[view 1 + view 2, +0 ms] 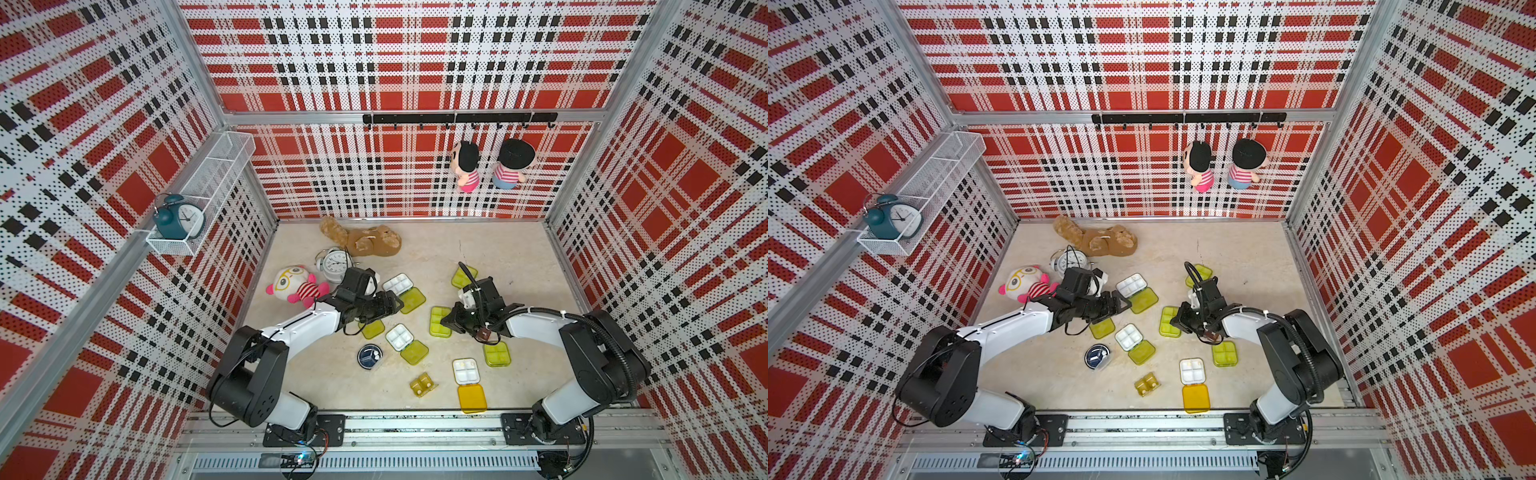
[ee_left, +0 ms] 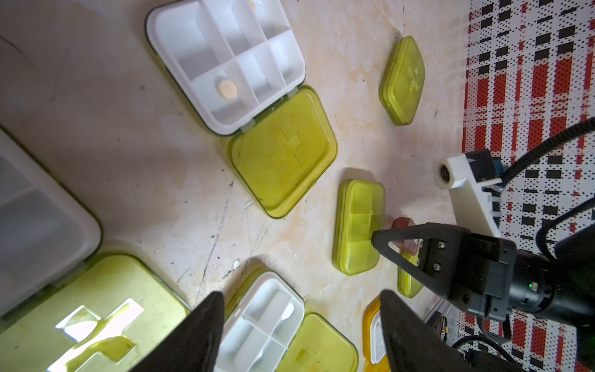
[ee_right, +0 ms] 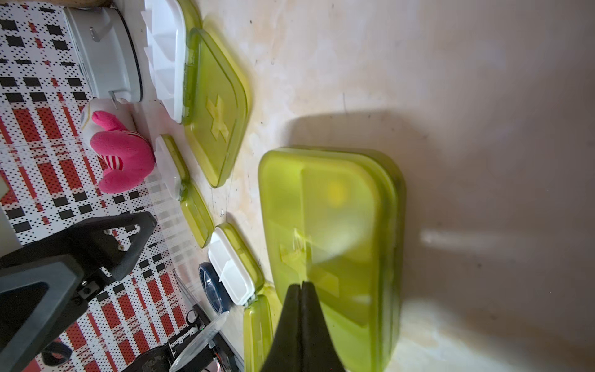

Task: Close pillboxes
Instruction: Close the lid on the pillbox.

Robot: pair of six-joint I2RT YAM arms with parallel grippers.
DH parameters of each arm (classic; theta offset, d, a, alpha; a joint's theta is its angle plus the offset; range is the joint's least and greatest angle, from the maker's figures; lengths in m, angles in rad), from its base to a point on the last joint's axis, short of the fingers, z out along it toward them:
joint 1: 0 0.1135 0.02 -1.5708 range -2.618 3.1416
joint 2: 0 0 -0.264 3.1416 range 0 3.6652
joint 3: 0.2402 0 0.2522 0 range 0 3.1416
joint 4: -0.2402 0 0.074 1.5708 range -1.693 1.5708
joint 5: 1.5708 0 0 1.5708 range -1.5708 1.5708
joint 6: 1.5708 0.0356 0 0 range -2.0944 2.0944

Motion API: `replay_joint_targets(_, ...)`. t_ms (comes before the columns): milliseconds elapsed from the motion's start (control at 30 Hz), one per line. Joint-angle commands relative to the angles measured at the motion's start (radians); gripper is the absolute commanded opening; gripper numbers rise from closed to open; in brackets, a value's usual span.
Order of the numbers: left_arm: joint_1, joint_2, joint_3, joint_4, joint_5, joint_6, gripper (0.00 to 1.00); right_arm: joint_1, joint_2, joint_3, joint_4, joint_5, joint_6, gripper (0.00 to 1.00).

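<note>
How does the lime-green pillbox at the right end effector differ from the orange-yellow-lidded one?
The translucent lime-green rounded-rectangular plastic pillbox is shut, lid over its tray; the orange-yellow-lidded white plastic pillbox lies open, lid flat on the table. The first's lid is lime-green, the second's orange-yellow. The first is rounded-rectangular and six-celled, the second rounded-square and four-celled; both are similar in size.

Pillboxes litter a scuffed beige desk [image 1: 511, 257]. Three lime ones lie closed: the far pillbox [image 1: 463, 277], the middle pillbox [image 1: 440, 322] and the near pillbox [image 1: 497, 354]. The rear open pillbox [image 1: 398, 283] and central open pillbox [image 1: 399, 336] show white trays, lime lids flat beside them. The orange-lidded pillbox [image 1: 466, 370] lies open near the front edge, beside a small amber pillbox [image 1: 423, 384]. A round navy pillbox [image 1: 369, 356], white alarm clock [image 1: 334, 264], brown plush toy [image 1: 365, 241] and bespectacled plush doll [image 1: 297, 284] share the left side.
</note>
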Motion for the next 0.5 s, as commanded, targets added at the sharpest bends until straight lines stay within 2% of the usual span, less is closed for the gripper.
replay_joint_targets(0,0.016,-0.033,-0.02,0.012,0.011,0.022,0.78,0.018,0.049,0.001,-0.095,0.073,-0.022,0.0)
replay_joint_targets(467,0.045,-0.065,-0.044,0.008,0.015,0.02,0.78,0.033,0.107,0.062,-0.131,0.093,-0.051,0.0)
